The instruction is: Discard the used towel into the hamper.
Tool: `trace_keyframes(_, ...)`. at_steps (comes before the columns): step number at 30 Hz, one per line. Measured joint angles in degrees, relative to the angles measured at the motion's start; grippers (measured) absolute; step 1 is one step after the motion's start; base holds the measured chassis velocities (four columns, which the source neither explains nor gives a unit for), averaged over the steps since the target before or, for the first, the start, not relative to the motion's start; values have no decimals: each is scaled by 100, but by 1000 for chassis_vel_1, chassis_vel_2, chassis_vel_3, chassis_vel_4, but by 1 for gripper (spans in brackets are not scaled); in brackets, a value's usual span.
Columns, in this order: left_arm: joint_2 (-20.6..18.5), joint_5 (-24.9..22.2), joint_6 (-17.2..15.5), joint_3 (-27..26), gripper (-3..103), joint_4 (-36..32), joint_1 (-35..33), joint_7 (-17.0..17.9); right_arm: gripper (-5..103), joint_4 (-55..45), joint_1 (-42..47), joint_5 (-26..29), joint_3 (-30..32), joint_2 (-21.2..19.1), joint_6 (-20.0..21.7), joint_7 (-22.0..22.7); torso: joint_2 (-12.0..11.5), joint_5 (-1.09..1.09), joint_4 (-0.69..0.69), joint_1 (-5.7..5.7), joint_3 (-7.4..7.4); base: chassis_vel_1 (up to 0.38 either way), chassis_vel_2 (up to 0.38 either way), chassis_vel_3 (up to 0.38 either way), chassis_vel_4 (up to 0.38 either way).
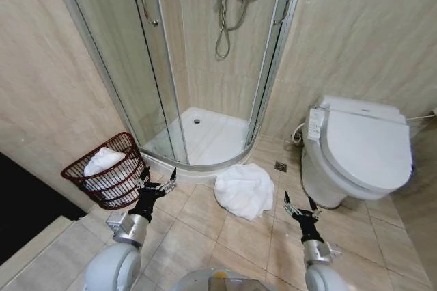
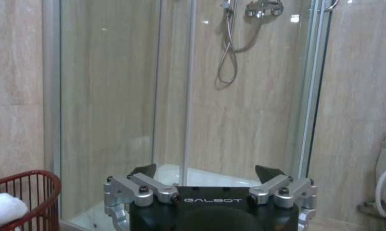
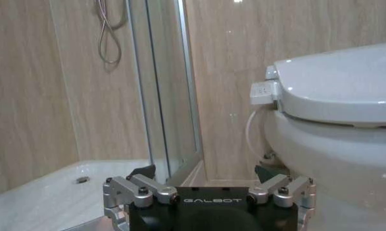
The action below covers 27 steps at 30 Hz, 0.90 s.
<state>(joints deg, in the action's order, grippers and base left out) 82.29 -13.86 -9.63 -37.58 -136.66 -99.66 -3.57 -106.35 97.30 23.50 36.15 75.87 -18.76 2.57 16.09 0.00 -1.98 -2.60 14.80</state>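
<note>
We see the white towel (image 1: 244, 190) crumpled on the floor tiles between both wide-open, empty grippers, left gripper (image 1: 159, 184) near the hamper (image 1: 109, 170), right gripper (image 1: 300, 205) near the toilet (image 1: 358, 151); a shallow pinch risks dropping trailing folds outside the already part-filled hamper.

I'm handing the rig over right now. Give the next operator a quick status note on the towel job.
Left gripper: open, empty, low beside the hamper.
Right gripper: open, empty, low in front of the toilet.
Used towel: crumpled on the floor tiles by the shower tray, between the two grippers.
Hamper already holds a white towel.
Done: nothing grasped yet.
Left: pick up the floor towel, drop it in the hamper.
</note>
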Motion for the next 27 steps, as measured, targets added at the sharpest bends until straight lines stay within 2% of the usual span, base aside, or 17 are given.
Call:
trace_keyframes(4, 0, 0, 0, 0, 100, 0, 0, 0, 100, 39, -21, -128, 2, 35, -256, -68, -119, 0, 0, 41, -78, 0, 0, 0, 0)
trace_keyframes(12, 0, 0, 0, 0, 100, 0, 0, 0, 100, 111, -70, -183, 13, 51, -367, -106, -287, 0, 0, 91, -195, 0, 0, 0, 0)
trace_keyframes(20, 0, 0, 0, 0, 100, 0, 0, 0, 100, 165, -92, -73, 89, 60, -555, -345, -462, 0, 0, 145, -316, 0, 0, 0, 0)
trace_keyframes(22, 0, 0, 0, 0, 100, 0, 0, 0, 100, 221, -59, -290, 110, 39, -665, -399, -531, 0, -1, 163, -368, 0, 0, 0, 0)
trace_keyframes(27, 0, 0, 0, 0, 100, 0, 0, 0, 100, 227, 5, -375, 111, 25, -716, -425, -603, 0, 0, 186, -417, 0, 0, 0, 0)
